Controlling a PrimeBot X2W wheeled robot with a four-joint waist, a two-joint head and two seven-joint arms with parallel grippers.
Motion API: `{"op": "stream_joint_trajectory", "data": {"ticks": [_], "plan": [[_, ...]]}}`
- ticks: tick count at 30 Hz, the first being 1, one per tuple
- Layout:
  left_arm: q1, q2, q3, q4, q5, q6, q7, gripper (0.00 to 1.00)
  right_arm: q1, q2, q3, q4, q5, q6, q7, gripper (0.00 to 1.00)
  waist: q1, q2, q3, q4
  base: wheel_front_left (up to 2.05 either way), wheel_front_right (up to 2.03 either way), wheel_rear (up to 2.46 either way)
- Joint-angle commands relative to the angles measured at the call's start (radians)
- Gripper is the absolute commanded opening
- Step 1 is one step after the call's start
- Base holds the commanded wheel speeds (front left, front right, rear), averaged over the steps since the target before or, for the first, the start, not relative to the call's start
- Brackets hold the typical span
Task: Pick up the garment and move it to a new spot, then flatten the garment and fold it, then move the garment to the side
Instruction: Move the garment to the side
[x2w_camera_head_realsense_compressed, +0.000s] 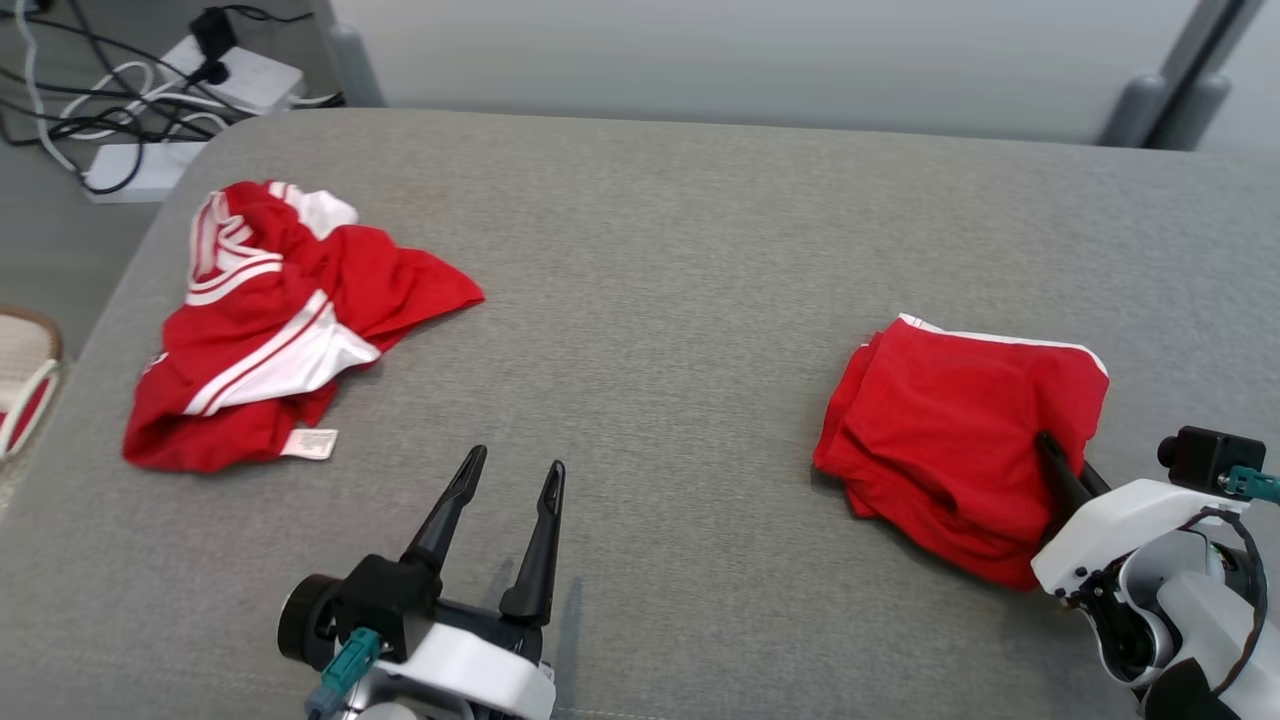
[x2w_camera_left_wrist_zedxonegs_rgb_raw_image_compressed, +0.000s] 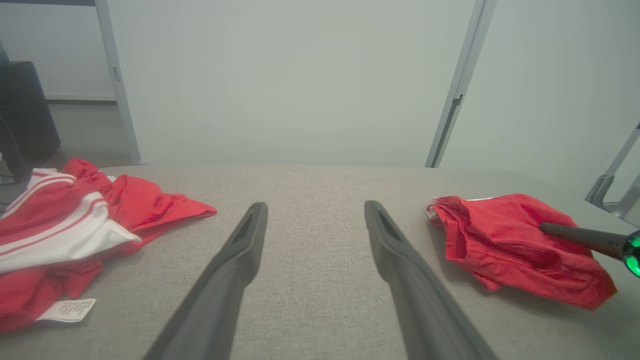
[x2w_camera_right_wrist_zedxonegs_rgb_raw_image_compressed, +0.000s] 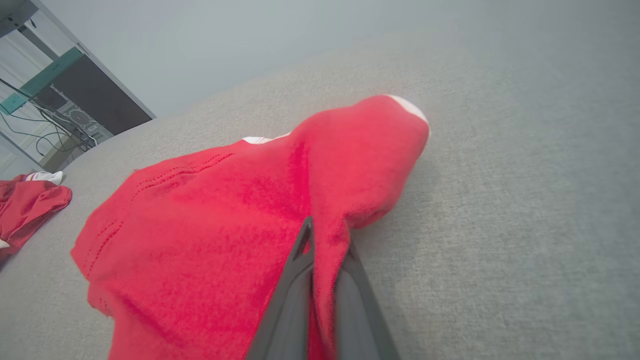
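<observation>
A grey fabric-covered surface (x2w_camera_head_realsense_compressed: 650, 220) bore the folded red cloth garment (x2w_camera_head_realsense_compressed: 950, 420) at right, a crumpled red-and-white striped garment (x2w_camera_head_realsense_compressed: 270, 320) at left. The right wrist view revealed the right gripper (x2w_camera_right_wrist_zedxonegs_rgb_raw_image_compressed: 327, 235) clenched on its fold; the left gripper (x2w_camera_head_realsense_compressed: 517, 458) gaped empty.

I see a grey fabric-covered surface (x2w_camera_head_realsense_compressed: 650, 300), rounded at the far corners. Two items on it. Landmark: folded red garment (x2w_camera_head_realsense_compressed: 960, 420), a compact wad with white trim along its far edge. Well to its left and slightly farther back is a crumpled red-and-white striped garment (x2w_camera_head_realsense_compressed: 280, 320), spread loose. A white label (x2w_camera_head_realsense_compressed: 310, 443) pokes out of that heap, flat on the fabric, also well left of the landmark.
</observation>
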Motion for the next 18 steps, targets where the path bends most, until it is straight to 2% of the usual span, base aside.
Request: {"op": "stream_joint_trajectory", "data": {"ticks": [1, 9, 10, 18], "plan": [[-0.065, 0.002, 0.029, -0.021, 0.012, -0.004, -0.009, 1.0, -0.028, -0.013, 0.02, -0.009, 0.009, 0.004, -0.02, 0.0, 0.0, 0.0, 0.012, -0.04, 0.0, 0.0, 0.0], [-0.108, 0.002, 0.017, -0.018, 0.018, -0.013, -0.009, 1.0, -0.039, -0.008, 0.025, -0.009, 0.02, 0.004, -0.03, 0.0, 0.0, 0.0, 0.042, -0.162, 0.0, 0.0, 0.0], [-0.119, 0.002, 0.018, -0.011, 0.03, -0.019, -0.009, 1.0, -0.047, -0.002, 0.022, -0.017, 0.019, 0.004, -0.032, 0.0, 0.0, 0.0, 0.056, -0.235, 0.0, 0.0, 0.0], [-0.125, 0.002, 0.031, -0.005, 0.045, -0.03, -0.009, 1.0, -0.04, 0.018, -0.011, -0.034, 0.006, 0.004, -0.032, 0.0, 0.0, 0.0, 0.071, -0.344, 0.0, 0.0, 0.0]]}}
